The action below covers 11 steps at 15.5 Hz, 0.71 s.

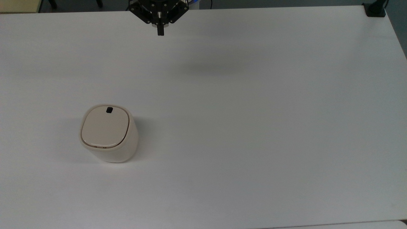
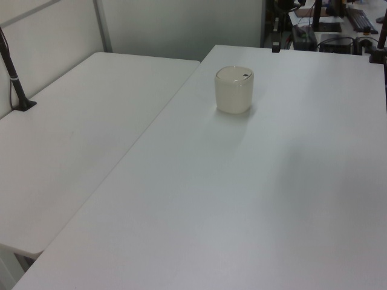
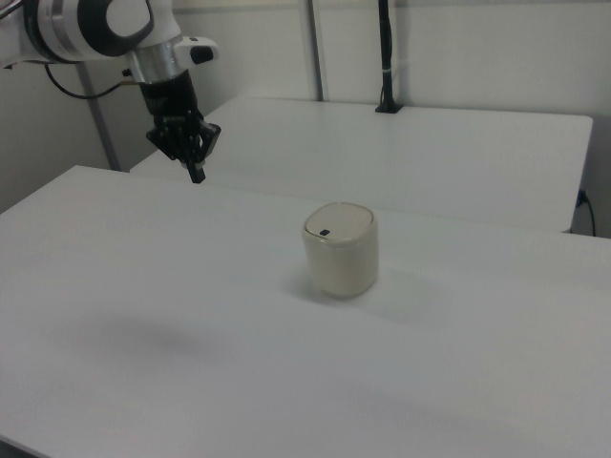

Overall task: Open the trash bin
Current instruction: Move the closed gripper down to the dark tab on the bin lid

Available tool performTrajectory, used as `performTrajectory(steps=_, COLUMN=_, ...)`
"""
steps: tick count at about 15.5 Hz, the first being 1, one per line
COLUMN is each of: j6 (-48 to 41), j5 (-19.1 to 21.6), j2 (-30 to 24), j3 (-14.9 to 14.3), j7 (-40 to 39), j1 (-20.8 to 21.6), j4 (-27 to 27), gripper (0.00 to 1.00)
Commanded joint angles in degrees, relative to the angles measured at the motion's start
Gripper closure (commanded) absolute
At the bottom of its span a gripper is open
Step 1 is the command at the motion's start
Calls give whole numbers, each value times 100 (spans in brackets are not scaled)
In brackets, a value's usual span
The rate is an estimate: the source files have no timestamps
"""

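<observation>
The trash bin (image 1: 108, 133) is a small cream-white rounded-square tub standing upright on the white table (image 1: 254, 111), in the top view's lower left. Its flat lid lies closed, with a small black latch (image 1: 109, 110) near the lid's far edge. The bin also stands mid-table in the left view (image 2: 234, 89) and the right view (image 3: 340, 250). My gripper (image 1: 160, 32) hangs above the table's far edge, well away from the bin, its black fingers pressed together with nothing between them. In the right view the gripper (image 3: 196, 175) points down from the white arm (image 3: 105, 24).
A second white table (image 2: 72, 139) adjoins on the left view's left, with a black post (image 2: 15, 72) clamped to it. A black clamp (image 1: 375, 9) sits at the top view's far right corner. Desks with equipment stand beyond the far edge.
</observation>
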Motion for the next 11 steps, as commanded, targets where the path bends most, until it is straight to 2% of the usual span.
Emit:
performTrajectory(steps=1, j6=387, j5=152, j2=77, j3=-42, j7=-103, j1=-119, j4=-37, gripper=100)
performTrajectory(steps=4, j6=729, j5=152, j2=244, j3=-50, j7=-76, j1=-225, j4=-37, gripper=100)
performTrajectory(steps=11, j6=1696, j5=134, j2=999, j3=-50, j7=-59, j1=-392, j4=-37, gripper=100)
